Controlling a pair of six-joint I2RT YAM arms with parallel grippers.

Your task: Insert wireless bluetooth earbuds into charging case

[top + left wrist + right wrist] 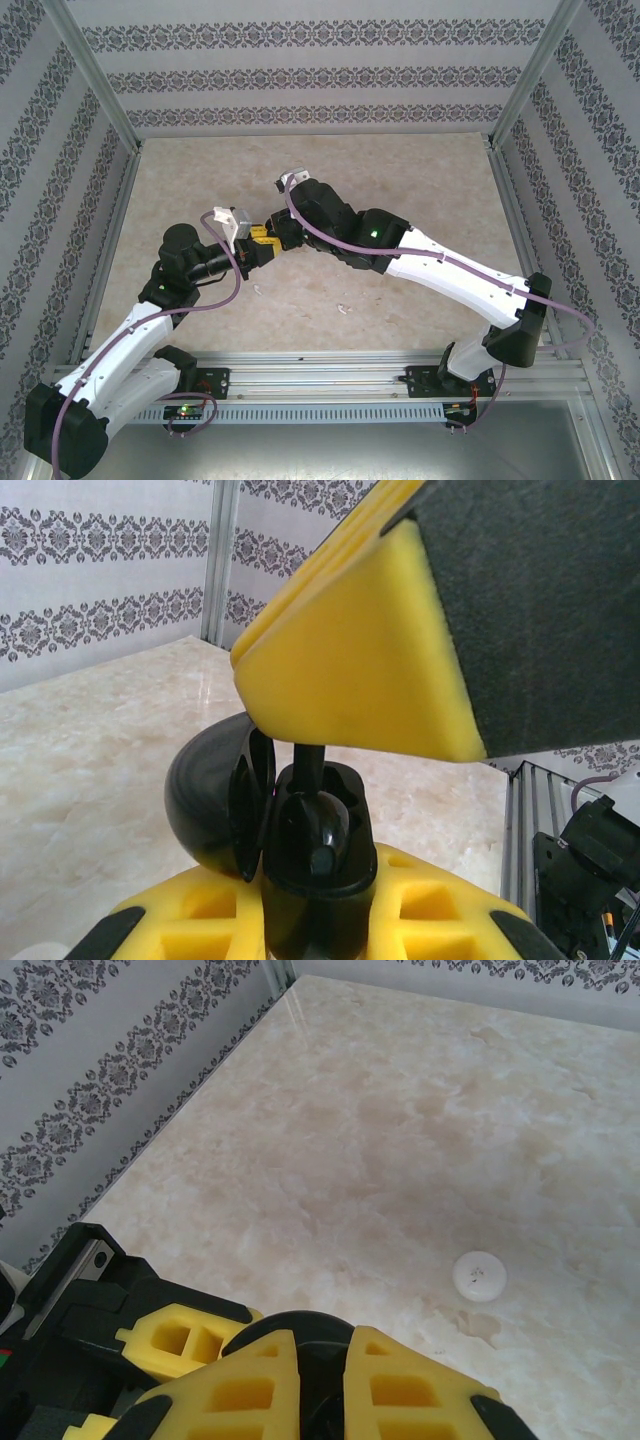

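Marble-print counter (420,190), top view: 2 arms meet over its middle, with the left end effector (262,244) and right end effector (284,234) tip to tip and apparently raised off the surface. Judgement: 1 steadies and 1 inserts, so the fit is made in mid-air. 1 white bit (256,291) and a 2nd (343,308) lie near the front rail (330,365), apart from the arms and too small to name. There is bare counter on every side, and the walls (60,200) are well clear.

Left wrist view: the left end effector is clamped on the black case (318,870). Its lid (205,800) is swung open to the left and the wells face up toward the other arm. The right end effector's yellow pad comes down from above. The stem of a black bud (308,758) shows between its tip and a well. Judgement: the bud is pinched and partly seated. Room is tight, with the pad's edge just beside the lid rim.

Right wrist view: the right end effector (345,1385) has its jaws together with a dark shape between them, and the left end effector sits just beneath. A white disc (479,1276) lies alone on the counter, well apart; it may be a 2nd case, but I cannot tell. The wall foot is far off, so there is free room to withdraw upward.
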